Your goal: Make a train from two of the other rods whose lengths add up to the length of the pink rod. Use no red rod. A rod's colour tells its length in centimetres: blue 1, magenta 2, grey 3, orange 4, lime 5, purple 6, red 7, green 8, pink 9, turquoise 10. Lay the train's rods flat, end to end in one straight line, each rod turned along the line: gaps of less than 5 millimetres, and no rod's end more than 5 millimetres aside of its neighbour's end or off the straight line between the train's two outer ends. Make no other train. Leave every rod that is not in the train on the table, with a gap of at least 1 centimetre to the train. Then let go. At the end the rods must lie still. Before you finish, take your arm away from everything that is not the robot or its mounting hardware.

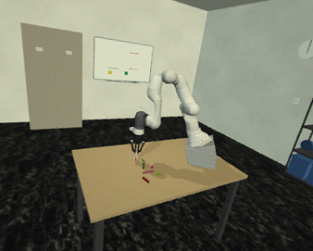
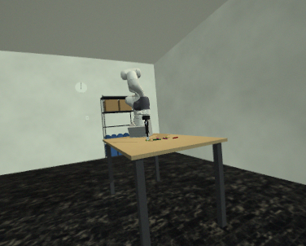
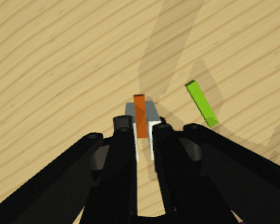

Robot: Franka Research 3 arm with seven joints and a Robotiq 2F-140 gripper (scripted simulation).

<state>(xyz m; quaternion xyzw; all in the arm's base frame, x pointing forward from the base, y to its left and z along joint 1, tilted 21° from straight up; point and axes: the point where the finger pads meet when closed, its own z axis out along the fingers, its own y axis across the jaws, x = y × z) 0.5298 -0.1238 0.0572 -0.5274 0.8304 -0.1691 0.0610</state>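
In the wrist view my gripper (image 3: pixel 140 115) is shut on the orange rod (image 3: pixel 140 115), which sticks out past the fingertips above the table. The lime rod (image 3: pixel 201 103) lies flat on the table to the right of the fingers, apart from them. In the top view my gripper (image 1: pixel 136 155) hangs just over the table, left of the rod cluster. The pink rod (image 1: pixel 148 171) lies in that cluster, with a lime rod (image 1: pixel 159 174) to its right and a red rod (image 1: pixel 145 179) in front of it. The rods are too small there to tell their exact spacing.
The arm's grey base block (image 1: pixel 201 156) stands at the table's back right. In the exterior view the rod cluster (image 2: pixel 163 138) lies right of the gripper (image 2: pixel 146 137). A shelf with blue bins (image 1: pixel 310 161) stands beside the table.
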